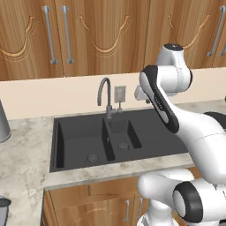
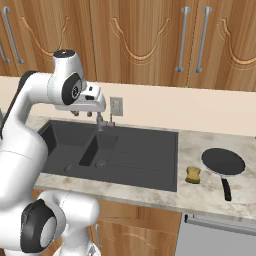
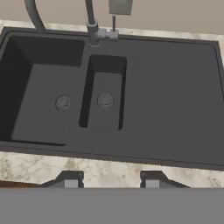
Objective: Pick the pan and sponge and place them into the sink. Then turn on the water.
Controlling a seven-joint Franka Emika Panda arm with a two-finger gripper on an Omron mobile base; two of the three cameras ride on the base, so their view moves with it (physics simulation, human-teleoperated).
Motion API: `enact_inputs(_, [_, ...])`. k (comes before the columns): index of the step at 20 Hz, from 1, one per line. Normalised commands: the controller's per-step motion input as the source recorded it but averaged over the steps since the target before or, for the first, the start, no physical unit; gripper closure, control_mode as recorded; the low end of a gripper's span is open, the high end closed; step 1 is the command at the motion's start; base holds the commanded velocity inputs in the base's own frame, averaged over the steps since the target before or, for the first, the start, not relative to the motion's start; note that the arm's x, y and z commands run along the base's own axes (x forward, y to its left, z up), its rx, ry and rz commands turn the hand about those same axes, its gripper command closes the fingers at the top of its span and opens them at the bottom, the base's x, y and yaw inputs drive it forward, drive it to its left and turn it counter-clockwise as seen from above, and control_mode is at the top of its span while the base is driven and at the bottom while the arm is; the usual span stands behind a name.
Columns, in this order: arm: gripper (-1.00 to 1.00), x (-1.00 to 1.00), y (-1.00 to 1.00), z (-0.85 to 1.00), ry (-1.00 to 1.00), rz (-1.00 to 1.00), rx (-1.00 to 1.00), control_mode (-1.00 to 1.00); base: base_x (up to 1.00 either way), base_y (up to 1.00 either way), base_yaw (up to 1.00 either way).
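Observation:
The black double-basin sink (image 1: pixel 79 132) (image 2: pixel 150 155) (image 3: pixel 175 96) is set into the marble counter, with its grey gooseneck faucet (image 1: pixel 105 95) (image 3: pixel 90 26) at the back; no water runs from it. On the counter to the right of the sink lies the dark pan (image 2: pixel 223 162), its handle toward the front. The yellow-tan sponge (image 2: pixel 192 174) sits between the pan and the sink's edge. My gripper (image 2: pixel 82 114) (image 3: pixel 111 179) hangs open and empty above the sink near the faucet, well left of the pan and sponge.
A wall outlet (image 1: pixel 119 93) sits behind the faucet. A grey vessel (image 1: pixel 2 126) stands at the far left of the counter. Wooden cabinets with long handles (image 2: pixel 182 40) hang above. A dishwasher front (image 2: pixel 215 235) is below the pan.

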Motion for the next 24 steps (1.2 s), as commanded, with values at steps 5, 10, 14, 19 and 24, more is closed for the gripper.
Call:
enact_inputs(5, [-1.00,-0.15,0.00,-0.03,-0.12,0.00,0.00,-1.00,0.00,0.00,0.00])
enact_inputs(10, [-1.00,-0.72,-0.62,0.00,-0.11,-0.11,0.11,-1.00,0.00,0.00,0.00])
enact_inputs(14, [-1.00,-0.62,-1.00,-0.02,-0.09,-0.14,0.19,-1.00,0.00,0.00,0.00])
enact_inputs(19, [-1.00,0.16,-0.47,-0.11,0.23,-0.01,-0.09,-1.00,0.00,0.00,0.00])
enact_inputs(24, [-1.00,0.12,-0.47,-0.14,0.19,0.04,-0.05,-1.00,0.00,0.00,0.00])
